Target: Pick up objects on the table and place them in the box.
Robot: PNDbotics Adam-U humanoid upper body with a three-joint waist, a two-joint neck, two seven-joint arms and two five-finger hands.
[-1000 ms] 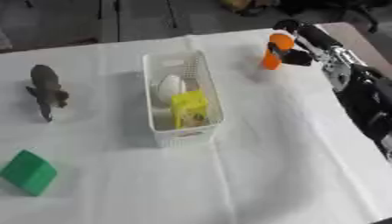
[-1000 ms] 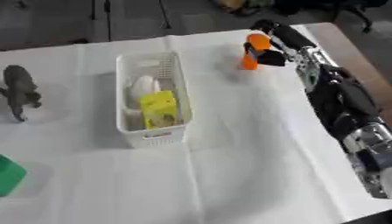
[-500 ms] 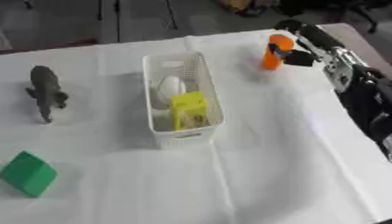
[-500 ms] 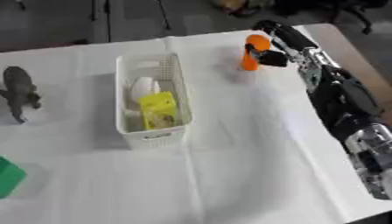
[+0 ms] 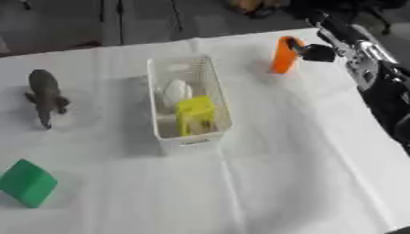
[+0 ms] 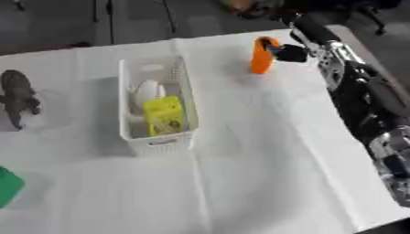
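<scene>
The right hand (image 5: 315,51) is open at the orange cup (image 5: 283,55) up at the far right, fingers by its right side. Left of the hand and nearer the robot, the white basket (image 5: 214,109) is holding a yellow piece (image 5: 195,114) and a white egg-shaped thing (image 5: 175,91). The grey animal figure (image 5: 45,95) is standing far left. The left eye view is showing the whole green block (image 5: 27,183); the right eye view is cutting it off.

Stereo head pair, looking down, both sharing the white table (image 5: 304,151)
</scene>
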